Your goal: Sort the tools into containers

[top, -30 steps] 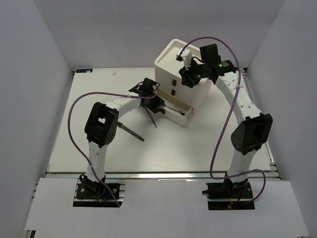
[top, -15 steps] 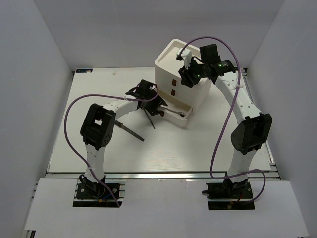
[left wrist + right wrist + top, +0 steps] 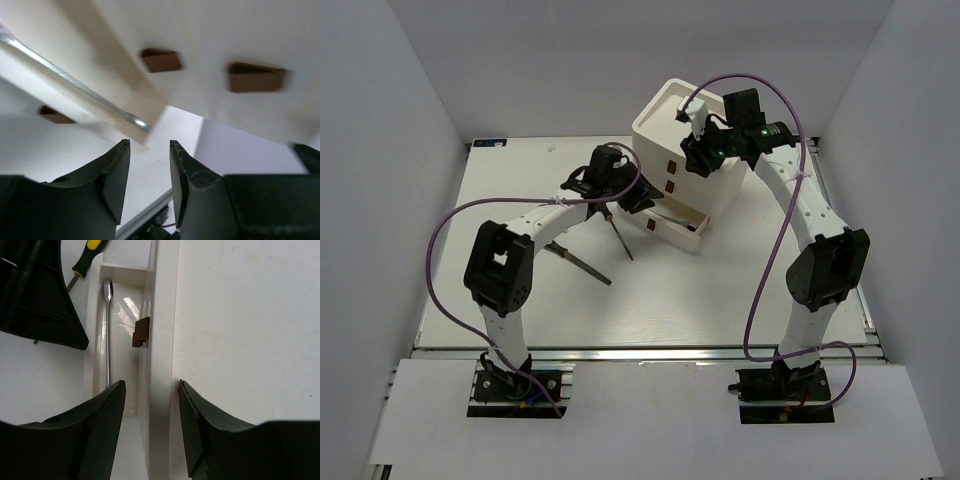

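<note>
The white drawer box (image 3: 695, 120) stands at the back middle, its bottom drawer (image 3: 672, 237) pulled out. A grey wrench (image 3: 107, 335) lies in that drawer and also shows in the left wrist view (image 3: 70, 82). My left gripper (image 3: 636, 200) is open and empty, just in front of the box's red-brown tabs (image 3: 160, 60) and above the drawer; the left wrist view (image 3: 149, 143) shows its jaws apart. My right gripper (image 3: 696, 150) is open, its jaws astride the box's front top rim (image 3: 162, 315). A thin dark screwdriver (image 3: 620, 238) and a longer tool (image 3: 582, 265) lie on the table.
A yellow-and-black handle (image 3: 90, 252) shows on the table beyond the drawer in the right wrist view. White walls close in the table on the left, back and right. Purple cables loop off both arms.
My left gripper has lifted from the open drawer toward the box's front. The right arm has not moved.
</note>
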Action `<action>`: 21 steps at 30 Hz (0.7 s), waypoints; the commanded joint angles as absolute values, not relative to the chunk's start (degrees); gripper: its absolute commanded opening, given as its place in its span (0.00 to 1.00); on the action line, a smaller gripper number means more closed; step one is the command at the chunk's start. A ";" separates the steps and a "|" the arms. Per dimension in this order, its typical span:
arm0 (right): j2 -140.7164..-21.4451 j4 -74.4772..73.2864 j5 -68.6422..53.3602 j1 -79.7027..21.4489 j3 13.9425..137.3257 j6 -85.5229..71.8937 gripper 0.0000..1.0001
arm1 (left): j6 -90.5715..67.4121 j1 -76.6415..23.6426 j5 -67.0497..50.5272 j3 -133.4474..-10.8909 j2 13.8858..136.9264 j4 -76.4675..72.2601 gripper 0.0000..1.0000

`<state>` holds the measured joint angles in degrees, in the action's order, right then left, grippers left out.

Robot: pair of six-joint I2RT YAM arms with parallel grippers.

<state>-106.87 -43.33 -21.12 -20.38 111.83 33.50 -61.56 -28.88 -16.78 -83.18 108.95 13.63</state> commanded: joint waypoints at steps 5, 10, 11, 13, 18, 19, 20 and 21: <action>-108.81 -49.39 -21.09 -20.21 109.60 32.17 0.52 | -70.22 -29.88 -20.48 -85.25 106.69 8.26 0.49; -108.63 -49.22 -20.92 -20.13 109.25 32.08 0.52 | -74.96 -32.25 -16.71 -93.15 112.58 18.08 0.48; -108.63 -49.22 -20.92 -20.21 109.16 31.99 0.52 | -75.49 -32.95 -16.53 -94.64 113.72 21.85 0.48; -108.54 -49.22 -21.00 -20.21 108.99 32.08 0.52 | -76.20 -33.66 -15.65 -99.20 116.27 25.56 0.49; -108.54 -48.96 -21.27 -20.21 108.90 31.82 0.52 | -77.08 -35.07 -13.54 -104.76 118.74 33.04 0.51; -108.54 -48.87 -21.36 -20.21 108.90 31.73 0.52 | -77.43 -35.33 -13.45 -105.29 119.26 33.66 0.51; -108.63 -48.87 -21.44 -20.21 108.90 31.64 0.52 | -77.78 -35.33 -13.45 -105.21 119.44 34.45 0.51; -108.63 -48.87 -21.45 -20.21 108.90 31.64 0.52 | -78.04 -35.42 -13.62 -105.12 119.62 34.71 0.51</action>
